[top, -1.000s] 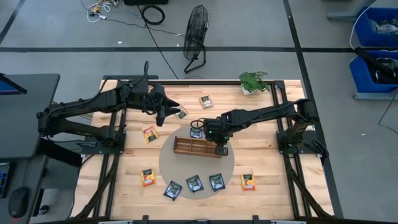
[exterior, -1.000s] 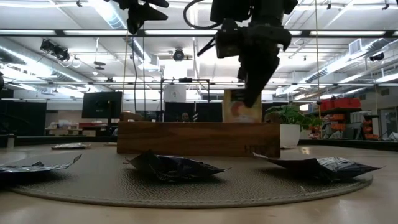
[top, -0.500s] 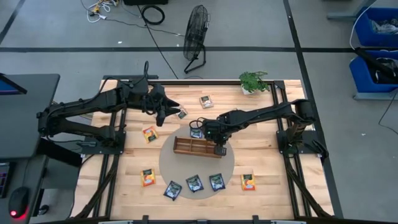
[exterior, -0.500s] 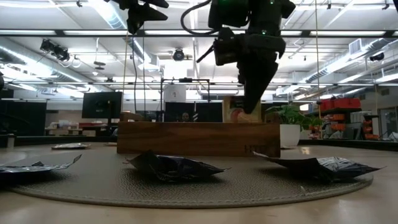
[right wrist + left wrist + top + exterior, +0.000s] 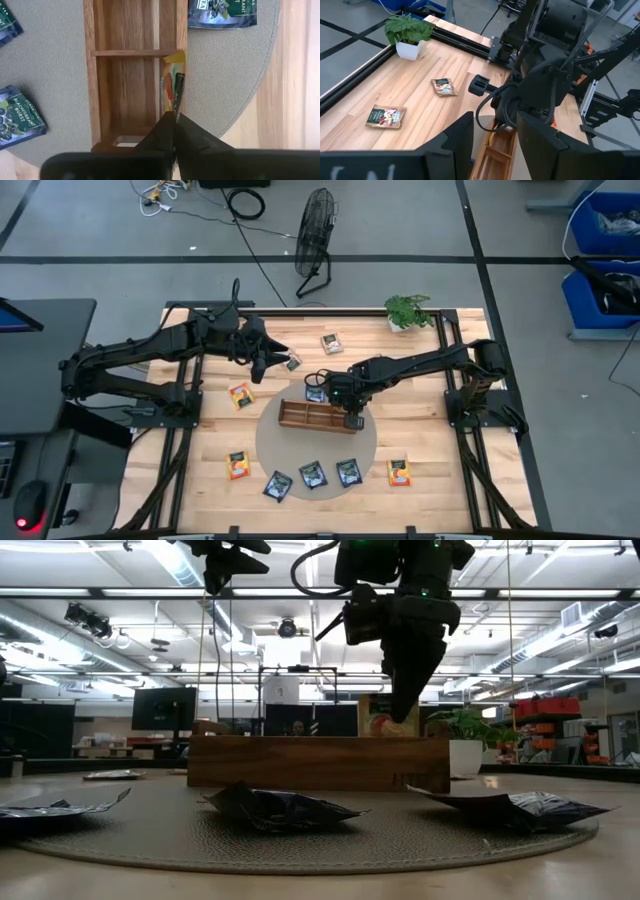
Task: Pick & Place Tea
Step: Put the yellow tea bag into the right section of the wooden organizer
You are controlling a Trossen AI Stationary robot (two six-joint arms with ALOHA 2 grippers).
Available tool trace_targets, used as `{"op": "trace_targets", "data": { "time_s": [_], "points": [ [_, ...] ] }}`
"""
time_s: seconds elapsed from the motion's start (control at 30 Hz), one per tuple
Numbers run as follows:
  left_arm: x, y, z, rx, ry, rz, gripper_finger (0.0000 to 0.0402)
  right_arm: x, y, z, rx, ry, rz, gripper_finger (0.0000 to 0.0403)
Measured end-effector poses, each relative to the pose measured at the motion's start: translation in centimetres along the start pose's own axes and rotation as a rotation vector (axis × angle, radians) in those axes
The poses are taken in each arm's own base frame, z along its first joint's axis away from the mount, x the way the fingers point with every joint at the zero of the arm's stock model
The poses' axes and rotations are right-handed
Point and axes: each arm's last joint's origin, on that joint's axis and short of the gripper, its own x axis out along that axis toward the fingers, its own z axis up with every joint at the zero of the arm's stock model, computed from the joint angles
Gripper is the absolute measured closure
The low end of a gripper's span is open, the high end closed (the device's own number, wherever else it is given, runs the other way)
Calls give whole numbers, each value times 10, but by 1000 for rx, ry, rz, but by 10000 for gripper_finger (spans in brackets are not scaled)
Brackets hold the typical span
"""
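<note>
The long brown wooden tray [image 5: 305,416] lies on a round grey mat [image 5: 272,448]. My right gripper [image 5: 352,418] hangs over the tray's right end, barely open on an orange tea packet [image 5: 172,82]. That packet stands on edge in the end compartment [image 5: 131,92], close to its outer wall, and its top shows above the tray wall in the low view [image 5: 373,712]. Dark blue packets [image 5: 313,474] lie flat on the mat's near part. My left gripper [image 5: 262,361] hovers open over the table's far left, above nothing of its own. My right gripper has the orange packet by its upper edge [image 5: 174,107] between the two fingers [image 5: 403,705], which come from above and point down. The packet hangs upright, edge-on, with its lower part inside the tray's end compartment. Whether it stands on the compartment's floor is hidden by the tray wall.
Orange packets lie on the bare wood [image 5: 399,471] [image 5: 238,465] [image 5: 240,395]. White-and-brown packets [image 5: 331,343] [image 5: 293,363] lie toward the far edge, and a dark blue one [image 5: 316,392] lies beyond the tray. A potted plant [image 5: 407,310] stands at the far right corner.
My right gripper has come down over the tray's right end and begun to open. The orange packet has sunk with it into the end compartment, so less of it shows above the tray wall than a second ago.
</note>
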Motion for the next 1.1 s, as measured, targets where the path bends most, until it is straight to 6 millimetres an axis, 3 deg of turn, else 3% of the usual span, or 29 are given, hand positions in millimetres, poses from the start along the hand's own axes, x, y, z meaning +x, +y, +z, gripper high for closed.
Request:
{"op": "trace_targets", "data": {
  "time_s": [0.3,0.73,0.9,1.1],
  "points": [
    [0,0,0,0,0,0,248,1,0,1,-33,-8,1,331],
    [0,0,0,0,-1,0,248,-6,-6,-4,-8,31,-19,182],
    [0,0,0,0,-1,0,248,-27,-1,-13,1,29,1,172],
    [0,0,0,-1,-1,0,248,-50,24,-26,-55,28,137,184]
  ]
}}
